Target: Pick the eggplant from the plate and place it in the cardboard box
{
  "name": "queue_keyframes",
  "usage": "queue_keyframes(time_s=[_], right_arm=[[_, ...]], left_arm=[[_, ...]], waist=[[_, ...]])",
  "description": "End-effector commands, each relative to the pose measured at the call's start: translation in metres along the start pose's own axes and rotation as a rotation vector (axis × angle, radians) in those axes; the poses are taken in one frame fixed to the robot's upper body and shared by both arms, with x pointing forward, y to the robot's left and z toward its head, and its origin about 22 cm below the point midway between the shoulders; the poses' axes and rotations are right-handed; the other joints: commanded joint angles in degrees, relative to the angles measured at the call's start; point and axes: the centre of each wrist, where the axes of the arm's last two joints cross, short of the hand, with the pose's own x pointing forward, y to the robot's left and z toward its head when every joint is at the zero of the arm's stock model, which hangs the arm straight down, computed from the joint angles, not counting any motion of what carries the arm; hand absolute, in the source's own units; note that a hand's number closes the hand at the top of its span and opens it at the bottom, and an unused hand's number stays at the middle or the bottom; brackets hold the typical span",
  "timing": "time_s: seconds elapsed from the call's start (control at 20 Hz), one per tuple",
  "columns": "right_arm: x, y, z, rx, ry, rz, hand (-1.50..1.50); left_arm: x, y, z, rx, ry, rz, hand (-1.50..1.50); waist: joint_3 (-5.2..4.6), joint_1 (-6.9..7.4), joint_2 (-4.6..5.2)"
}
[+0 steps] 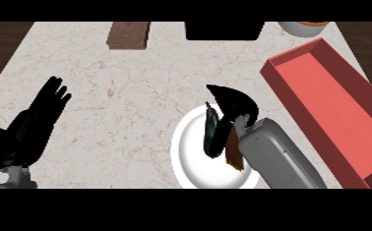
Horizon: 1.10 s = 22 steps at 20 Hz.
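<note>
Reaching over the white plate (190,161), the right hand (234,103) is seen with its fingers curled down toward the upper end of the eggplant (211,135). The fingers seem to be closing round the dark vegetable, but whether they truly grasp it cannot be told, because the hand hides the place of contact. The eggplant is still lying on the plate, long and almost upright in the view, just beside the grey forearm. A brown, orange-edged shape (234,151) is seen next to it, under the wrist; what it is cannot be said.

The hand is probably brought from above so that the eggplant can be lifted straight off the plate and carried to the right. There, near the plate, the red box (320,102) is placed, open at the top, and nothing is seen inside it. It looks red rather than cardboard brown.

The left hand (40,114) is resting open at the left edge, fingers straight, holding nothing.

At the far side, a brown board (129,34), a black container (224,30) and a white bowl (303,28) are standing; their contents are not clearly shown.
</note>
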Motion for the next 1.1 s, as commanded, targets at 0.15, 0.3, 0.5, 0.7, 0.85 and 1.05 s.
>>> queue_keyframes(time_s=[0.15, 0.3, 0.5, 0.7, 0.85, 1.05], right_arm=[[0.002, 0.0, -0.012, 0.034, 0.067, 0.051, -1.5], [0.007, 0.004, -0.021, 0.073, 0.075, 0.049, -1.5], [-0.008, 0.03, -0.014, 0.073, 0.087, 0.057, -1.5], [-0.008, 0.028, -0.034, 0.09, 0.084, 0.078, -1.5], [-0.001, 0.04, -0.016, 0.083, 0.082, 0.07, -1.5], [-0.002, 0.046, -0.032, 0.088, 0.096, 0.056, -1.5]], left_arm=[[0.01, 0.015, -0.004, -0.004, 0.007, 0.001, 0.0], [0.004, 0.0, -0.006, -0.013, -0.005, -0.001, 0.0], [-0.006, 0.009, 0.007, -0.001, 0.012, 0.002, 0.0], [0.005, 0.004, -0.01, -0.008, -0.005, -0.003, 0.0], [0.007, 0.008, 0.0, -0.011, 0.0, 0.004, 0.0], [-0.002, 0.014, -0.011, 0.004, -0.007, 0.004, 0.0]], waist=[[0.0, -0.04, 0.02], [0.0, 0.03, 0.06], [0.0, -0.13, -0.04], [0.0, -0.04, 0.07], [0.0, -0.11, -0.03], [0.0, -0.01, 0.05]])
